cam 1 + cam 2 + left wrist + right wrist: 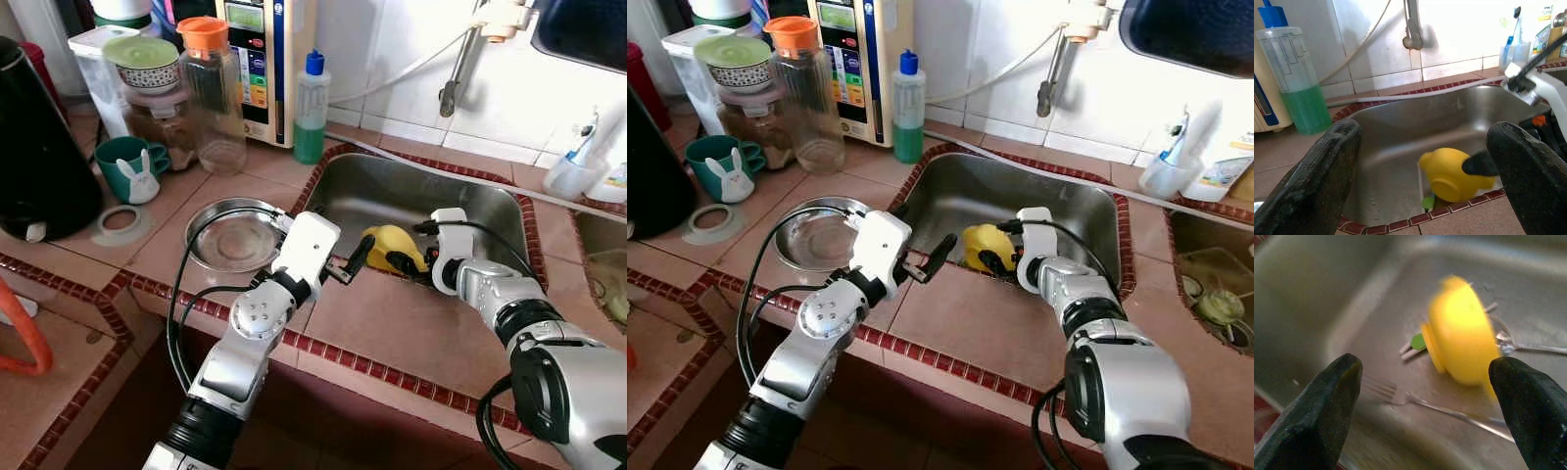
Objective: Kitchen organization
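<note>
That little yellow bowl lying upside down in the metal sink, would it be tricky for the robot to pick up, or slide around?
The rounded yellow bowl looks like plastic, so probably light and not fragile. Its smooth dome could slip between the open right gripper's fingers; the rim seems easier to pinch. Resting partly on cutlery, a metal fork and spoon, in the steel sink, it may rock or skid if nudged.

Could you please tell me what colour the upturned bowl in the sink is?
The bowl is bright yellow, seen most clearly in the left wrist view.

Yellow bowl (393, 248), steel-grey sink (392, 191)
</note>
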Motion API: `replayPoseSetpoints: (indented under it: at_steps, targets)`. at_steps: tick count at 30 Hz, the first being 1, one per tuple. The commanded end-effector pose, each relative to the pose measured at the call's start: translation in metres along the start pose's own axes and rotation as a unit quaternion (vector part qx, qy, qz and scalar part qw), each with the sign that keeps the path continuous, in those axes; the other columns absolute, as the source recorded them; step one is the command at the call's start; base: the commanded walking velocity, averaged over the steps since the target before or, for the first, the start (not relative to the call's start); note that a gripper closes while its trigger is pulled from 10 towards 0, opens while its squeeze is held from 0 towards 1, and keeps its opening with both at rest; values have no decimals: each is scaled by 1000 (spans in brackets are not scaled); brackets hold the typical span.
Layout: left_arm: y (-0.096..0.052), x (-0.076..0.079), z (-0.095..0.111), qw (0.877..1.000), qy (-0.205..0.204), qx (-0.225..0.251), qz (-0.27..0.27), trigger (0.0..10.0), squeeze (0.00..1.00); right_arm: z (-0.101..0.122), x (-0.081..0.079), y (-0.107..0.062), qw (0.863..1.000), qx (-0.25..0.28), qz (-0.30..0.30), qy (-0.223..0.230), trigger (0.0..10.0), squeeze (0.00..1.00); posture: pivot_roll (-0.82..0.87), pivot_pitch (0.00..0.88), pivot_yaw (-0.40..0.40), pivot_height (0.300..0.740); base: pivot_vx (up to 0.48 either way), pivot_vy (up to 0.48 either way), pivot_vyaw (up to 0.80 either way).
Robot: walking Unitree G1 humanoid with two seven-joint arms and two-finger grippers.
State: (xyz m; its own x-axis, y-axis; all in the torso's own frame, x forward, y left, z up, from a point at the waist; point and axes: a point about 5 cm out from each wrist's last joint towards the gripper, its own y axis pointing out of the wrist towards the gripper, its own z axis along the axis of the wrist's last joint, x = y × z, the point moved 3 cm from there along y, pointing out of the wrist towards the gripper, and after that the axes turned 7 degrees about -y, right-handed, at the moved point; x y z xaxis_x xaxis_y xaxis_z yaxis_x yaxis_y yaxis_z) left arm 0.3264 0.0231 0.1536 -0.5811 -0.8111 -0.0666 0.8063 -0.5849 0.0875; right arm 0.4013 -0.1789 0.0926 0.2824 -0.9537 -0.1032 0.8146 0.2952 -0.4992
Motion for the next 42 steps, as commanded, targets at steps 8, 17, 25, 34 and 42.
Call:
replayPoseSetpoints:
  at_steps: [8, 17, 25, 34, 42]
  targets:
    - [0, -8, 2, 1000, 17, -1, 21, 10000, 0, 45, 3, -7, 987, 112, -19, -113, 10000, 0, 200, 0, -53, 740, 0, 0, 0]
    - [-4, -57, -2, 988, 39, -22, 147, 10000, 0, 67, -24, -18, 960, 234, 94, -120, 10000, 0, 190, 0, -44, 740, 0, 0, 0]
    - [-22, -109, -7, 960, 32, -47, 276, 10000, 0, 56, -54, -37, 941, 254, 194, -113, 10000, 0, 188, 0, -37, 740, 0, 0, 0]
    - [-46, -154, -28, 914, -16, -115, 389, 10000, 0, 47, -95, -79, 919, 276, 227, -169, 10000, 0, 160, 0, -12, 740, 0, 0, 0]
    - [-48, -156, -43, 902, -58, -157, 398, 10000, 0, 35, -106, -86, 921, 254, 227, -189, 10000, 0, 157, 0, -3, 740, 0, 0, 0]
